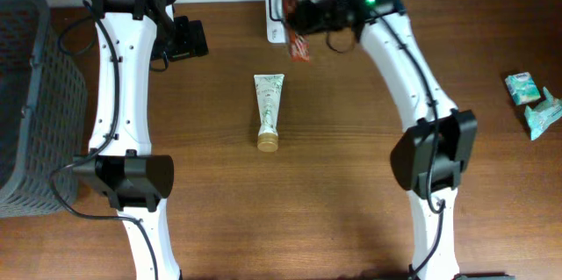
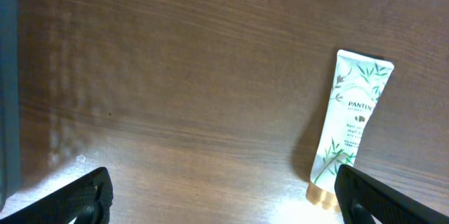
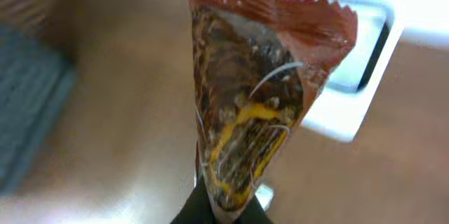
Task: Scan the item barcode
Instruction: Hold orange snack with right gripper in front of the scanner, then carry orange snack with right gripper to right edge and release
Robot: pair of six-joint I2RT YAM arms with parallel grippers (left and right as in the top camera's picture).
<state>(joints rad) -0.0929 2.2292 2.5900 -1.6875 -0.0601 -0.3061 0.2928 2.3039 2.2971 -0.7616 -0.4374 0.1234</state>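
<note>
Reddish-brown wrapper, right grip: my right gripper [image 3: 221, 208] is clamped together on the lower end of a snack packet [image 3: 252, 104], with its zigzag seal pointing away from me.
Packet's place: lifted off the table [image 1: 351, 166] at the far edge, just in front of the white barcode scanner [image 3: 347, 119]. From my wrist camera it partly covers the scanner's dark window.
Step in hand: I judge this to be the presenting step, with the item picked up and held to the reader.
Barcode: none shows on the face toward my camera, and I cannot tell whether it faces the window.
Next move: probably carrying the packet to the right, away from the scanner, with a firm pinch on the slippery film.
Left gripper [image 2: 223, 182]: fingers spread wide, holding nothing, hovering over bare wood.
Further out: a Pantene tube [image 2: 351, 126] lies flat mid-table, a grey basket [image 1: 35, 96] stands at the left edge, and teal packets [image 1: 531, 100] lie at the right.
</note>
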